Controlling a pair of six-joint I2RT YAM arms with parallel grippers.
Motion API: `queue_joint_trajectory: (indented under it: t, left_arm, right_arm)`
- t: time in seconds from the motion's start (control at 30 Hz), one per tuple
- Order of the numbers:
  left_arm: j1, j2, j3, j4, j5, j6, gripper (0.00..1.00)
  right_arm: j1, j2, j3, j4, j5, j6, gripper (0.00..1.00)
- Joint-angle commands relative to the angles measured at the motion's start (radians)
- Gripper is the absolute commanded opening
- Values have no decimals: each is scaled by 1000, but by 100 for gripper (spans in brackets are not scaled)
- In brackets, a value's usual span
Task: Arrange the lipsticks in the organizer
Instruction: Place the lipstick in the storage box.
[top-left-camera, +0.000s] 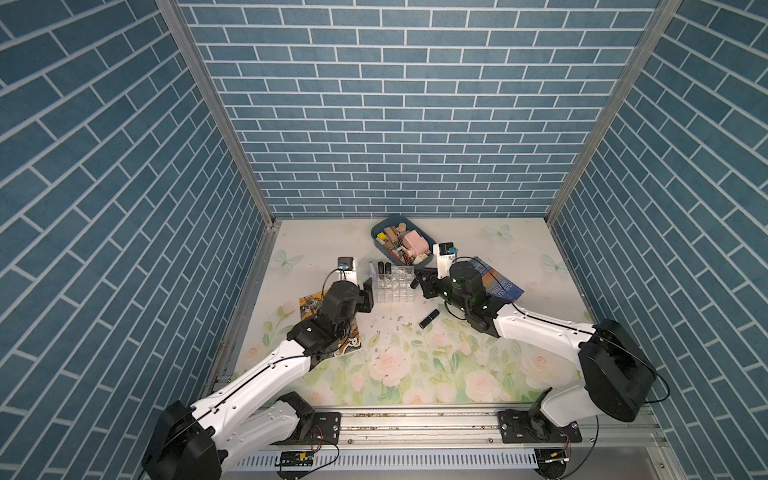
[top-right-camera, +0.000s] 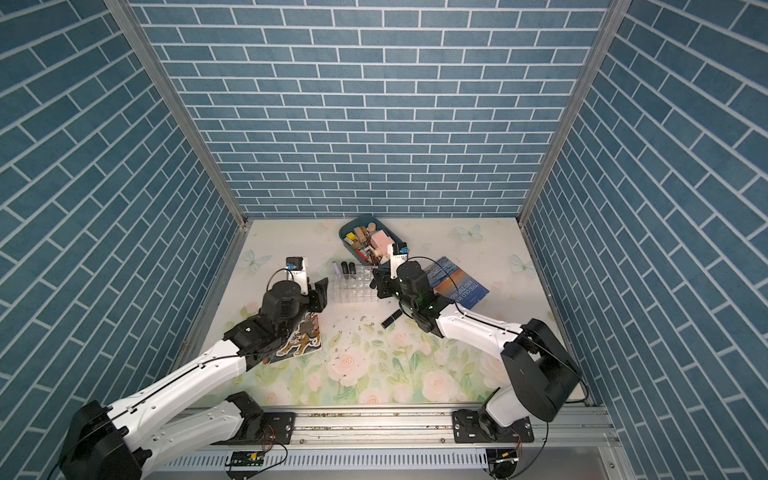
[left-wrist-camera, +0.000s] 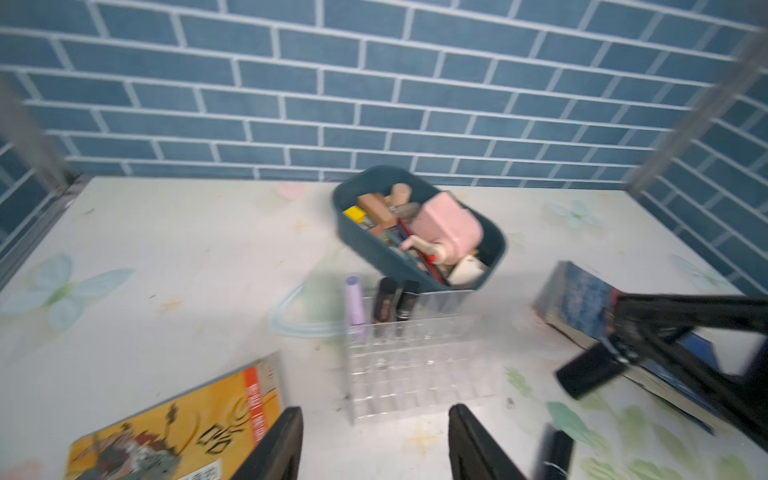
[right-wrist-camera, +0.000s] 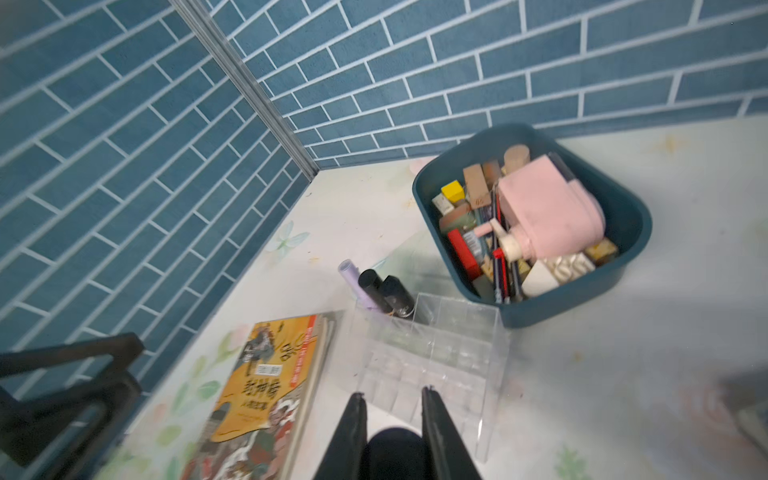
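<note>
**A:** What is the right hand (right-wrist-camera: 392, 405) carrying?

**B:** It is pinched narrow on a short black lipstick (right-wrist-camera: 392, 451), with the tube end-on between the fingers. In both top views it sits just beside the organizer (top-left-camera: 395, 286), on that arm's side. I can't tell whether it is over a cell yet.

**A:** And the left hand (left-wrist-camera: 374, 419)?

**B:** Its jaws are apart with nothing between them. It is at the organizer's opposite side, close by, but I can't tell if it touches.

**A:** How much of the task is done?

**B:** Three tubes stand in the organizer's far row. The lilac lipstick (top-left-camera: 371, 269) is in the corner cell, and two black lipsticks (right-wrist-camera: 384, 291) stand side by side next to it. I'd call that three of five placed.

**A:** What is left?

**B:** The held tube needs a cell, and the free one next along that row looks the natural pick. The last lipstick (top-left-camera: 429, 318) lies on its side on the desk (top-left-camera: 457, 365), near the right arm and apart from the organizer. One of its ends looks paler. The other cells seem empty, though the clear plastic makes that hard to be sure of.
</note>
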Motion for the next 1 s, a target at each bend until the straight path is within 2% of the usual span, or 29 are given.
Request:
queue_joint_trajectory:
  t: [0.0, 0.13, 0.4, 0.97]
  left_arm:
    - [89, 14, -12, -109, 78, -89, 60]
    - [125, 22, -44, -64, 151, -114, 60]
    - [136, 30, -78, -45, 181, -108, 59]
    - [140, 28, -99, -16, 219, -93, 56]
  right_arm:
    - [21, 82, 51, 174, 123, -276, 3]
    - [25, 201, 136, 196, 116, -309, 2]
    - [20, 369, 262, 200, 115, -308, 1]
    - [2, 521, 376, 182, 96, -268, 0]
